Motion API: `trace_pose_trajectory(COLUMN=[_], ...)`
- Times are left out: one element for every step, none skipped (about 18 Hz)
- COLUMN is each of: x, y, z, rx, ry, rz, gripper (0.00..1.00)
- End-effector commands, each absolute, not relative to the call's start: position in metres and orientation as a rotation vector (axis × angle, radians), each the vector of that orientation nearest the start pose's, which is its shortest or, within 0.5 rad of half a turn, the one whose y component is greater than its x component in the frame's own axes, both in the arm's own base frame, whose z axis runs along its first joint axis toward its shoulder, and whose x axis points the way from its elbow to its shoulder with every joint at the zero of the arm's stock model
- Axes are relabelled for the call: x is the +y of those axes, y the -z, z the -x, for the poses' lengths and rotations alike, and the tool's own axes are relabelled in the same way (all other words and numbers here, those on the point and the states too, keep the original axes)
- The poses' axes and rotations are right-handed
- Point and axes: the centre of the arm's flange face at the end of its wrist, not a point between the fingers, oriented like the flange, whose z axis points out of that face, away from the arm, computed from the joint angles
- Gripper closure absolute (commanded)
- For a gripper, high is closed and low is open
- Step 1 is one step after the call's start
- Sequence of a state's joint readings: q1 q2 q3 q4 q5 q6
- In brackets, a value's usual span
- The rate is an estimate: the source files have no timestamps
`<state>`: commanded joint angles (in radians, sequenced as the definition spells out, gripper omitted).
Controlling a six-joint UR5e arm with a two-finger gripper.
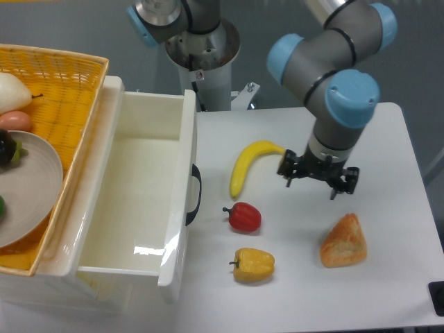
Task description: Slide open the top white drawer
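In the fixed camera's view, the top white drawer (149, 201) fills the left-centre of the frame, pulled far out of its cabinet so that its bare cream-white interior lies open to the camera. Its front panel faces the middle of the picture, with the curved black handle (195, 195) on its outer face. Along the drawer's left edge, in the upper left of the frame, sits a yellow wicker basket (59, 90) holding a grey plate (28, 184) and some produce.

The arm reaches down from the top of the frame, and the pincer (318, 180) hangs over the white table (374, 139) in the right-centre, well apart from the handle. Its fingers are spread wide and hold nothing. A banana (248, 164) lies between the pincer and the drawer front, its upper end near the pincer's left finger. Below it sit a red pepper (243, 216) and a yellow pepper (253, 264), with a piece of bread (343, 241) in the lower right.

Judged from how things lie, the sliding step looks complete: the drawer stands open nearly to its full depth and the pincer is free of the handle. What is in hand appears to be the clearing away. The next move calls for little beyond going on down towards the table without brushing the banana or the bread below.
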<state>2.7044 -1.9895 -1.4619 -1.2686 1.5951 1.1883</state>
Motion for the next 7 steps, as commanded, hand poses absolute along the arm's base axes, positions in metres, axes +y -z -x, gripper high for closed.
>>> trace_pose_trajectory(x=[0.391,0.390,0.386,0.379,0.373,0.369,0.369], y=[-0.327,-0.323,-0.319,-0.311,-0.301,-0.295,-0.290], z=[0.533,0.538,0.546,0.556,0.565,0.570,0.574], rx=[0.158,0.211,0.237,0.232,0.218,0.213,0.213], ry=[-0.023,-0.045,-0.075,-0.081,-0.076,-0.080,-0.088], rz=[3.173,3.174,3.172,3.171,3.174,3.173,3.170], gripper=[0.00,0.00,0.00,0.00,0.00,0.00,0.00])
